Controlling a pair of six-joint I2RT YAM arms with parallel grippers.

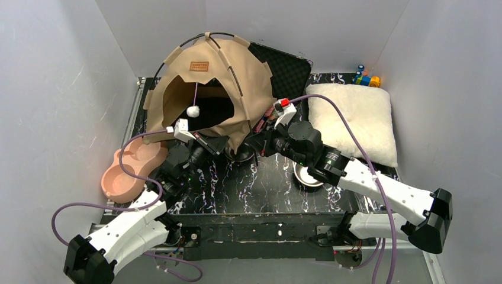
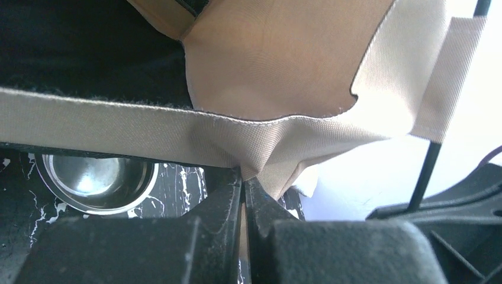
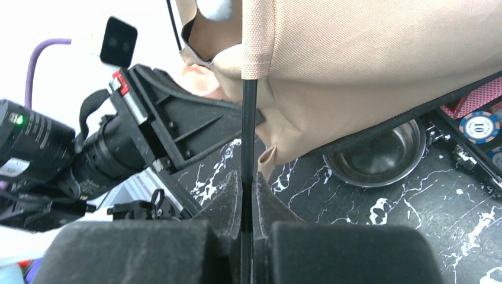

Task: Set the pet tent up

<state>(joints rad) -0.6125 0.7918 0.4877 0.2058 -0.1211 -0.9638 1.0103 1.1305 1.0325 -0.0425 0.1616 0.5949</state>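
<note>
"Pet tent (image 1: 213,89) location?"
"Standing rear-left on the surface (image 1: 260,189). My left pincer (image 2: 244,177) is clamping its hem corner (image 2: 260,142); my right pincer (image 3: 247,183) is clamping a black pole (image 3: 248,130). I am advising steady tension while seating it."

Marbled table (image 1: 260,189): pet tent (image 1: 248,77), white cushion (image 1: 355,118), steel bowl (image 1: 303,176).

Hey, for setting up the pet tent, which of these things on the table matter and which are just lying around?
In the job: pet tent, its black pole gripped by the right pincer, its hem pinched by the left pincer.
Lying about: white cushion, pink double bowl, steel bowl, black case, colourful bits at back.
</note>
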